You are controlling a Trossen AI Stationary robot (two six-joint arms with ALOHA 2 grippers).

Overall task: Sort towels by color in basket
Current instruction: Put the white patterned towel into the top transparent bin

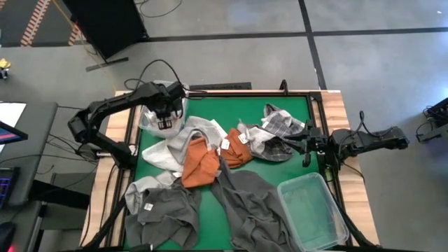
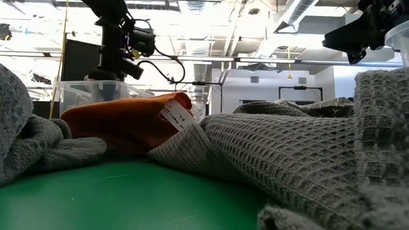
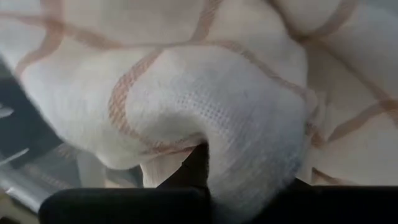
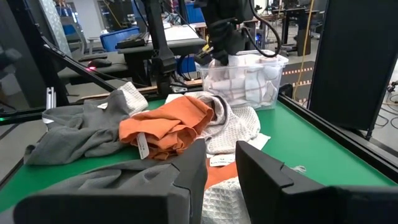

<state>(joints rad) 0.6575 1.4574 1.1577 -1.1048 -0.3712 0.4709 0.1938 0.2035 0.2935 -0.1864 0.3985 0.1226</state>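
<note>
1. the left gripper (image 1: 165, 120) hangs over the clear bin (image 1: 148, 120) at the far left corner of the green table (image 1: 294, 112). a white towel with thin grid lines (image 3: 205, 93) fills its wrist view, pressed right up to the fingers, which sit almost closed. whether they pinch the cloth or have just let go i cannot tell. it looks like the drop-off step for a white piece.

2. that bin already holds white checked cloth (image 4: 245, 78), seen through its wall from the right wrist view, so white goes there.

3. the right gripper (image 1: 306, 148) waits raised at the right edge of the table, just beside a pile of checked and pale grey towels (image 1: 276, 133). its fingers (image 4: 186, 180) stand a little apart with nothing between them.

4. a second clear bin (image 1: 311, 210) sits at the near right corner. it looks empty, probably meant for another colour.

5. the rest lies loose on the table: two rust orange towels (image 1: 199, 161) in the middle, pale grey ones (image 1: 168, 150) beside them towards the left, and two dark grey towels (image 1: 248, 203) spread along the near side.

6. the towels overlap, so a pull on one may drag its neighbour. most of the sorting is not yet done.
</note>
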